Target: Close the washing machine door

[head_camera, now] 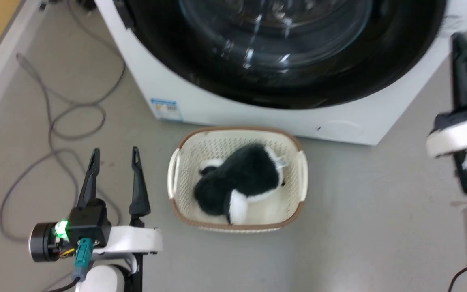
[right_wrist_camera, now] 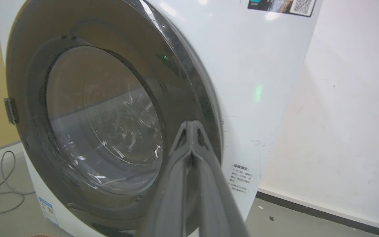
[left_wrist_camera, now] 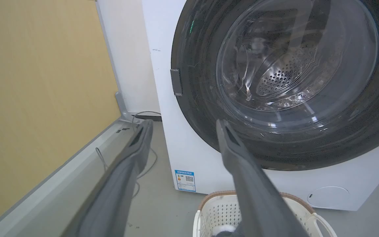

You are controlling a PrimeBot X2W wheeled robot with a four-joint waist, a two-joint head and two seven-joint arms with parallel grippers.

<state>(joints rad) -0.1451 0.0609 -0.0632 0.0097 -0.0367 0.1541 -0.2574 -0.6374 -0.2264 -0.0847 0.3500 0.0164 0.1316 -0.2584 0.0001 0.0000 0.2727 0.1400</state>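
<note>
Door (head_camera: pixel 185 69) lies flat against the washer (head_camera: pixel 225 111) front, its glass bowl over the drum. Right gripper (right_wrist_camera: pixel 192 125), fingers pressed together and empty, points at the door's right rim; contact cannot be told. Left gripper (head_camera: pixel 115 154) hangs over the floor, jaws wide, left of a basket (head_camera: pixel 237 130) holding a plush toy (head_camera: pixel 241 178).

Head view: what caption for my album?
Black-and-white plush toy in a cream basket before the washing machine door, left fingers open.
</note>
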